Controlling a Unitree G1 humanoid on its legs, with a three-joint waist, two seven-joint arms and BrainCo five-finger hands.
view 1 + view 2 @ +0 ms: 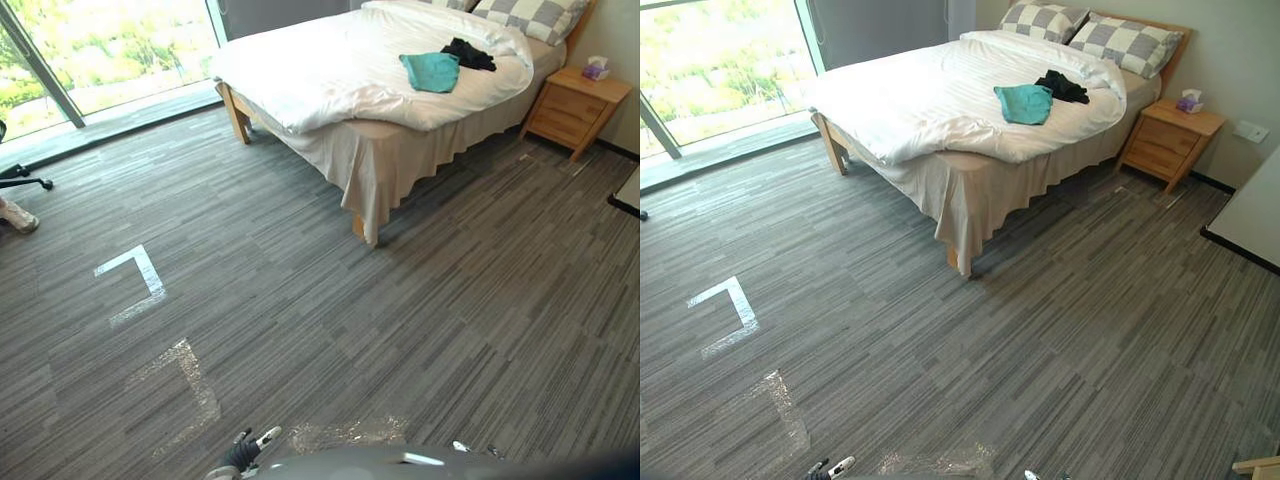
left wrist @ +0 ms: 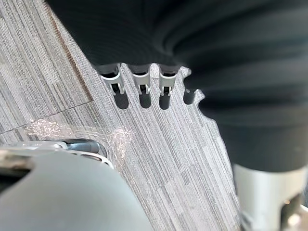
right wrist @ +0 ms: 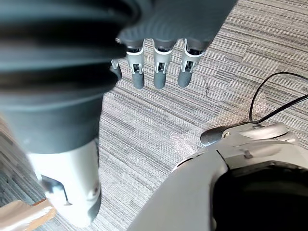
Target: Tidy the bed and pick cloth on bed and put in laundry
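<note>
A teal cloth [image 1: 432, 71] lies on the white duvet of the bed [image 1: 330, 70] near its head end. A black cloth [image 1: 469, 53] lies just beyond it, closer to the pillows. The bed stands far off across the carpet. My left hand [image 2: 141, 89] hangs low over the floor with straight fingers and holds nothing; it also pokes in at the bottom edge of the left eye view as the left hand [image 1: 245, 452]. My right hand [image 3: 160, 72] hangs the same way over the carpet, open with nothing in it.
Two checked pillows [image 1: 1120, 42] rest at the headboard. A wooden nightstand [image 1: 577, 108] with a tissue box [image 1: 595, 68] stands right of the bed. White tape marks [image 1: 135, 272] lie on the grey carpet. A glass wall [image 1: 90, 50] is far left, with a chair base [image 1: 25, 178] and a person's shoe [image 1: 15, 217].
</note>
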